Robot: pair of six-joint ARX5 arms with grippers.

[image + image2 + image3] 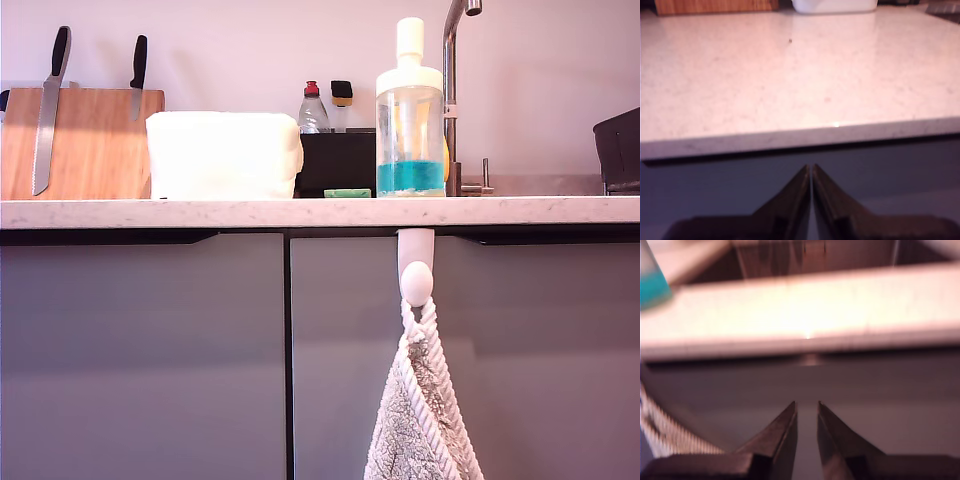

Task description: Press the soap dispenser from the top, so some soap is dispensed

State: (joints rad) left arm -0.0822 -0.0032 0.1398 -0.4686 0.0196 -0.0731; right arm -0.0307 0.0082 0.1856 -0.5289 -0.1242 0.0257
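The soap dispenser (409,110), a tall clear bottle with a white cap and white push-top, stands on the counter (200,212) right of centre in the exterior view. Teal soap (410,177) fills its lower part. Neither gripper appears in the exterior view. My first gripper (811,172) is shut with nothing in it, low in front of the counter edge (790,140). My second gripper (806,412) is all but shut, with a thin slit between its fingers and nothing held. It is also below the counter edge, and the dispenser's teal base (652,285) shows at the frame's edge.
On the counter stand a wooden board (90,140) with two knives, a white tub (222,155), a small red-capped bottle (312,108), a green sponge (347,193) and a tap (452,90). A towel (422,410) hangs from a hook over the grey cabinet doors.
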